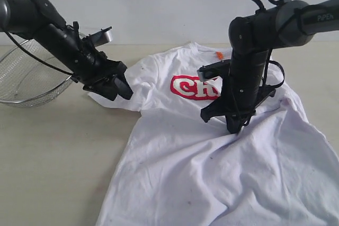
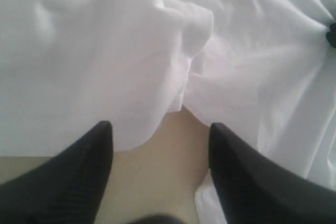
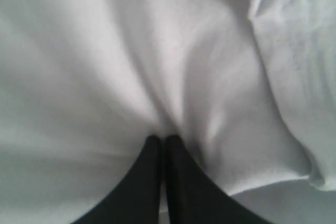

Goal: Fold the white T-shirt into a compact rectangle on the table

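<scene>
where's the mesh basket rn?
Exterior view, far left: the wire-mesh basket sits on the table, partly hidden behind the left arm, to the left of the left gripper and the white T-shirt.

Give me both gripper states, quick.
Left gripper: open, holding nothing.
Right gripper: closed, pinching the T-shirt.
</scene>
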Controlling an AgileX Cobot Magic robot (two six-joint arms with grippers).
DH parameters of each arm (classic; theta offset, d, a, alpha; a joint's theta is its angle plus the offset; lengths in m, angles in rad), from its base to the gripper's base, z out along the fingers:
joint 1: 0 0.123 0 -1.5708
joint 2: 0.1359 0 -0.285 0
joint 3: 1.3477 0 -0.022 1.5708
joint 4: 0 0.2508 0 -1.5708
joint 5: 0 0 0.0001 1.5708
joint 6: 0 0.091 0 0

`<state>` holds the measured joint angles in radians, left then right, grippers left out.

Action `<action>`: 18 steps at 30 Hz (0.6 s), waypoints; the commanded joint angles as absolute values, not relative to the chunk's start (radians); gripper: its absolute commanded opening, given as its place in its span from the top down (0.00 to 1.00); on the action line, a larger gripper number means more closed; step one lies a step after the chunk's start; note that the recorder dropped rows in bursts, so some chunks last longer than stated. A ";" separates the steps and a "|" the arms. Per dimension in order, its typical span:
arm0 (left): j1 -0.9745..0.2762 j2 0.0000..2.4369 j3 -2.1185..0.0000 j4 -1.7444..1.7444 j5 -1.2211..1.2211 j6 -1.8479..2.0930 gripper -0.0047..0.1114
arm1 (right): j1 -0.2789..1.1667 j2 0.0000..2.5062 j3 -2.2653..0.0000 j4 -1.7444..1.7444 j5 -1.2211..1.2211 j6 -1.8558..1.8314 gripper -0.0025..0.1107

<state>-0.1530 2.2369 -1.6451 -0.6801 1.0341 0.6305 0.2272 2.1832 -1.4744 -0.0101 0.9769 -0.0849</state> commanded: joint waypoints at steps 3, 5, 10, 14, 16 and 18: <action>-0.161 2.205 -1.653 -0.644 1.061 0.497 0.46 | 0.183 2.246 -1.428 -0.137 0.997 -0.086 0.98; -0.161 2.207 -1.651 -0.635 1.075 0.466 0.46 | 0.183 2.246 -1.428 -0.134 0.995 -0.086 0.98; -0.161 2.207 -1.651 -0.598 1.118 0.413 0.46 | 0.183 2.246 -1.428 -0.134 0.995 -0.088 0.98; -0.159 2.209 -1.651 -0.399 1.092 0.268 0.46 | 0.183 2.246 -1.428 -0.134 0.988 -0.088 0.98; -0.159 2.215 -1.651 -0.309 1.090 0.188 0.46 | 0.183 2.246 -1.428 -0.128 0.984 -0.090 0.98; -0.159 2.223 -1.651 -0.278 1.079 0.155 0.46 | 0.183 2.246 -1.428 -0.119 0.980 -0.101 0.98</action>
